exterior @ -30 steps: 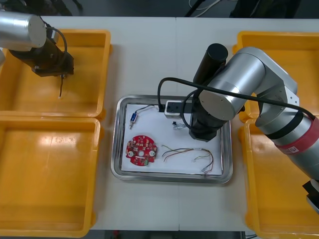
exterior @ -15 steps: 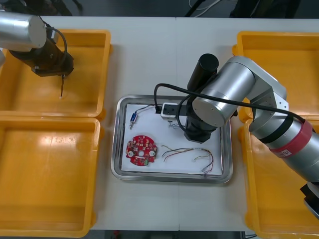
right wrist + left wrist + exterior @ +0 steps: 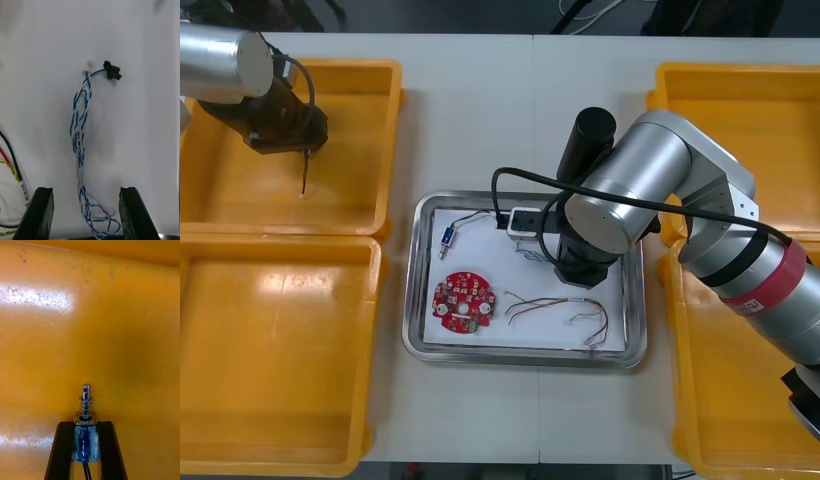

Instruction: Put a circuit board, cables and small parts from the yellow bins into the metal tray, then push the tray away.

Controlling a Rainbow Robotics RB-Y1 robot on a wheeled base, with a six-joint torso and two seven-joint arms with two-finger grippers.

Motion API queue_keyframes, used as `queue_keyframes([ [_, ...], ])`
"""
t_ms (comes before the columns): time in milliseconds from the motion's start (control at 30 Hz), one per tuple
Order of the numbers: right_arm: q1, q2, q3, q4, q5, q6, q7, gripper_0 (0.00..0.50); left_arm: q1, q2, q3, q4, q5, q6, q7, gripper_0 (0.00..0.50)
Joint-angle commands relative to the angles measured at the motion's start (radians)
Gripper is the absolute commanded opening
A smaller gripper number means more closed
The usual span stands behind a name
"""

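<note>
Pointing away from end effector (image 3: 86, 190) (cable (image 3: 80, 137))

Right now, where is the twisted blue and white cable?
The blue and white cable lies in the metal tray's far half, on its white floor, between the right gripper's open fingers, beside the red and yellow cable.

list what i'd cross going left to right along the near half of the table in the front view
near left yellow bin, left rim of the metal tray, circuit board, red and yellow cable, near right yellow bin
</note>
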Motion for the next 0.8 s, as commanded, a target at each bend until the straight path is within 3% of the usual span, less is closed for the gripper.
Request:
queue_keyframes([
  [33, -0.052, 0.026, -0.046, -0.068, -0.006, 0.092, -0.044, 0.5, -0.002, 0.014, 0.021, -0.033, -0.002, 0.023, -0.017, 0.0],
  [233, -0.063, 0.028, -0.1, -0.145, -0.029, 0.226, -0.062, 0.5, -0.002, 0.08, 0.055, -0.139, 0.013, 0.15, -0.008, 0.0],
  [600, -0.057, 0.003, -0.213, -0.338, -0.052, 0.226, -0.102, 0.5, -0.002, 0.129, 0.15, -0.318, 0.013, 0.347, 0.087, 0.0],
  [800, -0.009, -0.062, -0.299, -0.449, -0.127, 0.226, -0.2, 0.5, -0.002, 0.127, 0.149, -0.476, 0.007, 0.448, 0.222, 0.0],
])
